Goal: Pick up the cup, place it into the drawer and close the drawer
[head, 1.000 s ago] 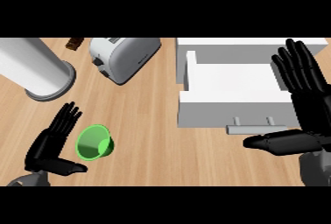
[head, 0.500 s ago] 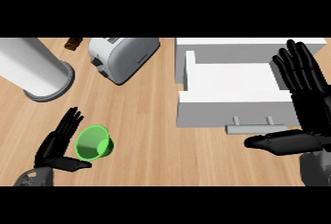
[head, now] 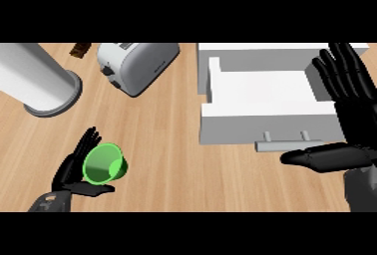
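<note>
A green cup (head: 103,163) stands upright on the wooden counter at the lower left, its mouth facing up toward me. My left hand (head: 71,172) is right beside it on the left, fingers straight along the rim and thumb under the cup, open. The white drawer (head: 261,107) stands pulled out at the right, its inside bare, with a grey handle (head: 285,144) on its front. My right hand (head: 346,107) is open at the right edge, fingers up over the drawer's right side and thumb pointing left near the handle.
A silver toaster (head: 134,64) sits at the top centre. A large grey cylinder (head: 37,82) lies at the upper left. A small brown item (head: 81,49) shows at the top edge. Bare wood counter (head: 177,169) lies between cup and drawer.
My left hand has crept in closer against the cup, its thumb now under it. The right hand and drawer have barely moved.
</note>
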Robot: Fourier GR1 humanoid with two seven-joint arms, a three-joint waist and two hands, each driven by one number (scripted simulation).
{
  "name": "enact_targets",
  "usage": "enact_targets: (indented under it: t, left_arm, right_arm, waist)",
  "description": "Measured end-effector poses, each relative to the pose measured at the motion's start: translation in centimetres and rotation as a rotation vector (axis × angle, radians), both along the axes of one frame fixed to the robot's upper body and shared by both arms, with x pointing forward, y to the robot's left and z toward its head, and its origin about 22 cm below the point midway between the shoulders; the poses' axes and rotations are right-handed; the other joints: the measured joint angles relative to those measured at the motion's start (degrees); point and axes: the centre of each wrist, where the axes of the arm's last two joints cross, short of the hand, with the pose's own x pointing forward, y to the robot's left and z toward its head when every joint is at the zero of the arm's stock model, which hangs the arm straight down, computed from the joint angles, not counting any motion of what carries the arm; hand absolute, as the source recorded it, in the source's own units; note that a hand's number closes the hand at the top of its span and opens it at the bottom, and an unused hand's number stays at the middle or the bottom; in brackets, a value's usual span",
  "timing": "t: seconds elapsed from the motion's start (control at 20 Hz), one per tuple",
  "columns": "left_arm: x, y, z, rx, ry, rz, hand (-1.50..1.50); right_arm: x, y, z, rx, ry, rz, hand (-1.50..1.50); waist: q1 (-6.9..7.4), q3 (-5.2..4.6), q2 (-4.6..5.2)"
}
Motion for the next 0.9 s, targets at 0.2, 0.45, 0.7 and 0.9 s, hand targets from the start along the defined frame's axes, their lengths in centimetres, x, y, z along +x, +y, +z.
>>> enact_targets:
  t: [0.2,0.45,0.7,0.9]
  left_arm:
    - [0.3,-0.1,-0.1,0.001,-0.011,0.002,-1.5]
    - [0.8,-1.3,-0.3,-0.001,-0.016,-0.016,-1.5]
    - [0.6,-2.4,-0.9,-0.013,-0.018,-0.038,-1.5]
    - [1.3,-3.2,-0.7,-0.052,-0.01,-0.07,1.5]
  right_arm:
    - [0.1,-0.2,0.5,-0.005,-0.002,0.006,-1.5]
    - [0.2,-0.6,0.6,-0.003,0.0,0.005,-1.5]
    - [0.3,-0.6,0.5,-0.007,0.001,0.004,-1.5]
    - [0.0,-0.5,0.5,-0.009,0.004,0.004,-1.5]
  waist:
    - [0.02,-0.02,0.02]
    - [-0.13,-0.02,0.1]
    - [-0.14,-0.04,0.15]
    - [-0.28,-0.05,0.15]
